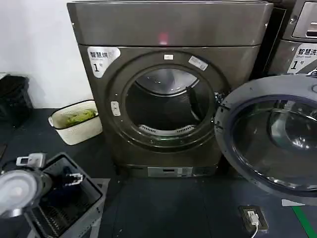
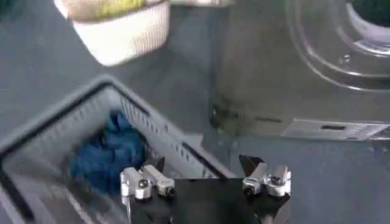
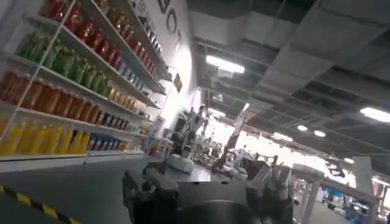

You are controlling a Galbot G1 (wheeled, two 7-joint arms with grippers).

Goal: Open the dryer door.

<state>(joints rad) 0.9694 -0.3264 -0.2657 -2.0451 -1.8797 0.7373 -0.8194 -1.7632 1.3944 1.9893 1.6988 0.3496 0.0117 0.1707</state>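
The dryer (image 1: 168, 89) stands straight ahead with its round drum opening (image 1: 166, 101) uncovered. The dryer door (image 1: 270, 134) is swung wide to the right, its dark grey inner face and tinted glass turned towards me. My left gripper (image 1: 74, 178) hangs low at the left over a grey basket, well away from the door. In the left wrist view it (image 2: 204, 164) is open with nothing between its fingers, and the dryer's lower front (image 2: 292, 91) lies beyond. My right gripper (image 3: 206, 168) is open and empty, pointing up at shelves and ceiling lights.
A grey slatted basket (image 1: 96, 196) holding blue cloth (image 2: 109, 152) sits at the lower left. A white basket (image 1: 77, 120) with something green stands beside the dryer. A second machine (image 1: 297, 34) is at the upper right, and a floor socket (image 1: 252, 218) lies below the door.
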